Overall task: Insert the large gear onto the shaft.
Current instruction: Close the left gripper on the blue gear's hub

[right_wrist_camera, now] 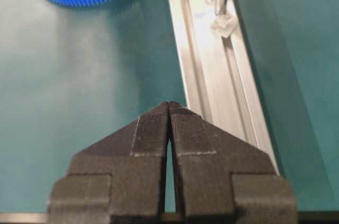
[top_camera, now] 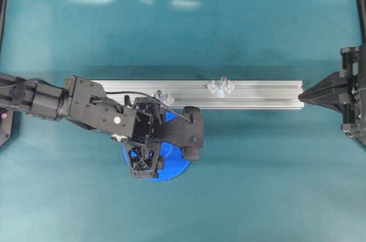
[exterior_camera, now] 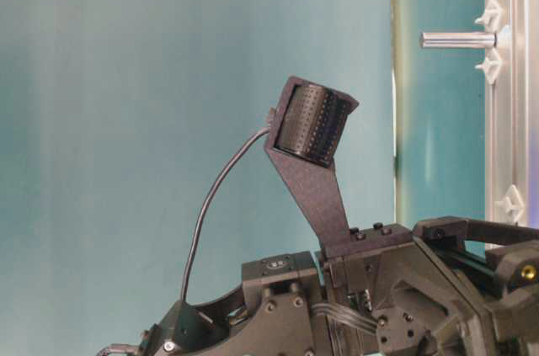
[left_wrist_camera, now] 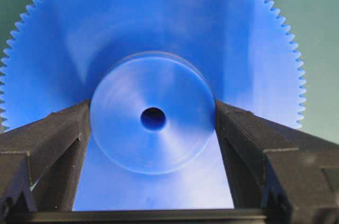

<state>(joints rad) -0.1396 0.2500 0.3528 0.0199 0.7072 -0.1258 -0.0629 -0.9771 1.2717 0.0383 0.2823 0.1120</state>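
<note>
Left gripper (left_wrist_camera: 153,123) straddles the raised hub of the large gear (left_wrist_camera: 153,33), one finger (left_wrist_camera: 50,139) on each side; the wrist view shows both pads at or very near the hub wall, but whether they already bear on it with any force cannot be told. Gear lies flat on the teal table (top_camera: 257,185), just in front of the aluminium rail (top_camera: 263,94), largely hidden under the arm in the overhead view. Shaft (top_camera: 222,83) stands upright on that rail between two clear diamond mounts, well apart from the gear and to its right; a second, similar pin (top_camera: 160,95) sits closer to the arm and should not be mistaken for the target. Right gripper (right_wrist_camera: 169,110) rests at the rail's far end with its fingers together, holding nothing. Judgement: the step in hand is securing the gear. To do it well, the fingers should close evenly on the hub, centred, so the disc lifts level and the dark centre hole stays in view. A skewed grip would tilt the gear and make alignment over the thin shaft harder. Lift clear of the nearer pin before travelling along the rail.
</note>
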